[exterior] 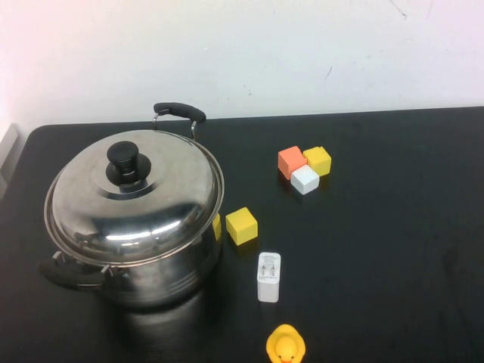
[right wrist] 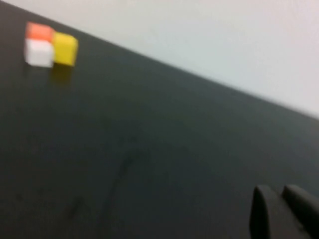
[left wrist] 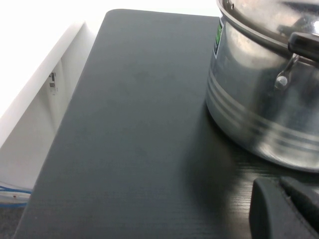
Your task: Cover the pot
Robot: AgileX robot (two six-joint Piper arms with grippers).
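Observation:
The large shiny steel pot (exterior: 162, 268) stands at the table's left, with black side handles at the back (exterior: 180, 111) and front left (exterior: 64, 274). The domed steel lid (exterior: 144, 204) with a black knob (exterior: 125, 159) rests on its rim, slightly askew. Neither arm shows in the high view. In the left wrist view the left gripper (left wrist: 281, 186) is shut and empty, high over the table just beside the pot's wall (left wrist: 259, 109). In the right wrist view the right gripper (right wrist: 279, 191) is shut and empty over bare table, far from the pot.
A yellow cube (exterior: 242, 225) lies right of the pot. Orange (exterior: 291, 160), yellow (exterior: 318, 159) and white (exterior: 305, 180) cubes cluster mid-table, also in the right wrist view (right wrist: 50, 45). A white charger (exterior: 268, 277) and a yellow rubber duck (exterior: 286, 345) lie near the front edge.

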